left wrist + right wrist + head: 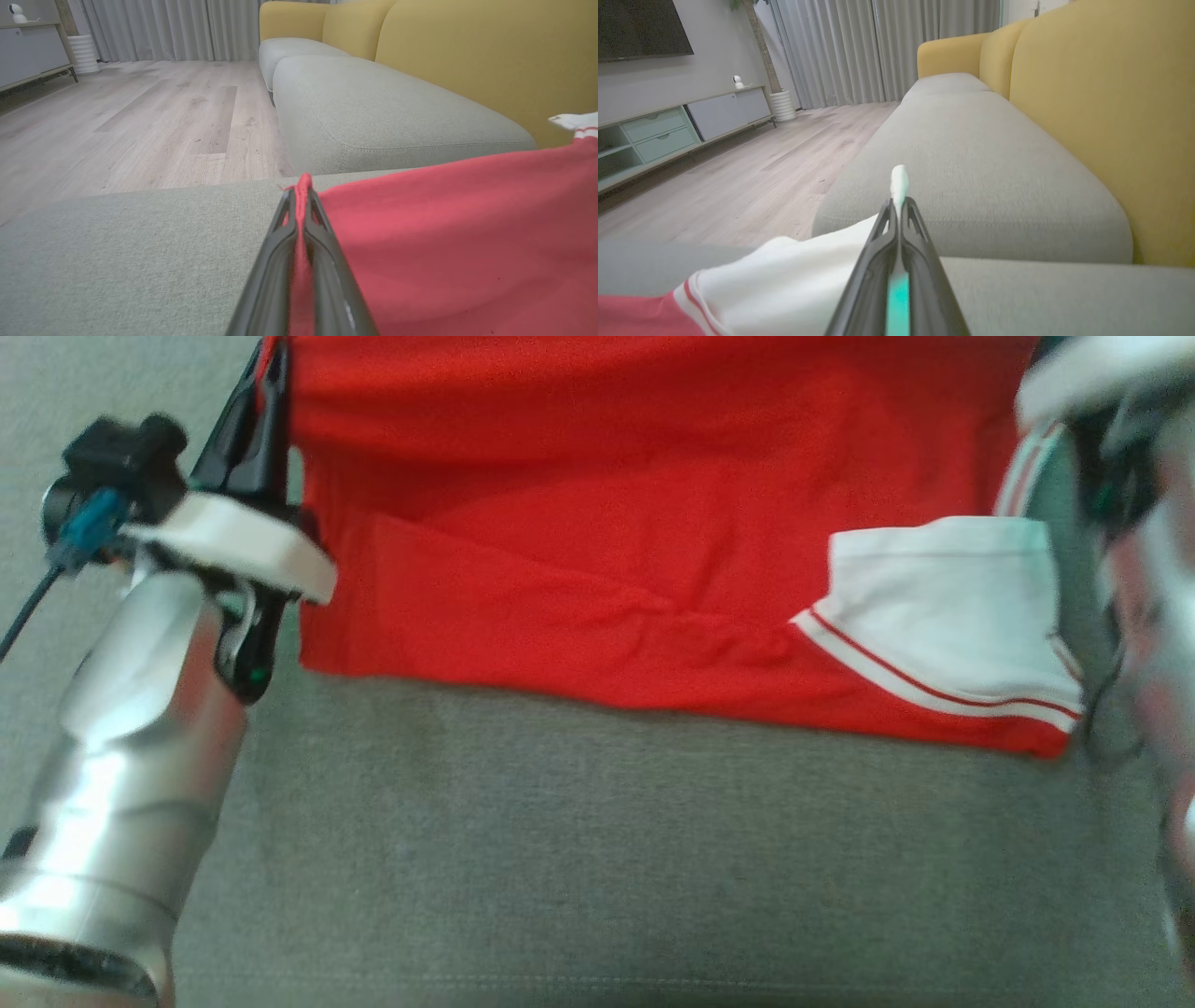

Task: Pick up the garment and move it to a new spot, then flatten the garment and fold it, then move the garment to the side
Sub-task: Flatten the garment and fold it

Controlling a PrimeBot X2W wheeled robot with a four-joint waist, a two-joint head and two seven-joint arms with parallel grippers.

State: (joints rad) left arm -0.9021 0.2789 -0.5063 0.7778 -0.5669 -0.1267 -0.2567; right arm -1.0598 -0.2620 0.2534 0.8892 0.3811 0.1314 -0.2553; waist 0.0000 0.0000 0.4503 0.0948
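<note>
A red knit garment (607, 523) with a white sleeve trimmed in thin red stripes (943, 597) lies spread across the grey woven sofa seat cushion (607, 849). It takes up the far part of the head view, and its near edge runs from left to right with bare cushion on the near side of it. The white sleeve sits at the right end, folded in over the red body. The left gripper (271, 373) is at the garment's left edge. In its own wrist view its two dark fingers are clenched together on the red cloth, and a small peak of red fabric pokes out past the tips. The right gripper (899, 205) is at the right end, blurred in the head view. In the right wrist view its fingers are pressed tight on the white sleeve, with a tuft of white cloth standing up beyond the tips. Beyond the garment more grey cushion stretches away beside a mustard-yellow upholstered backrest (467, 56). Further off are a pale wood plank floor (140, 116), long grey curtains (854, 46) and a low cabinet with pale green drawers (668, 130).
</note>
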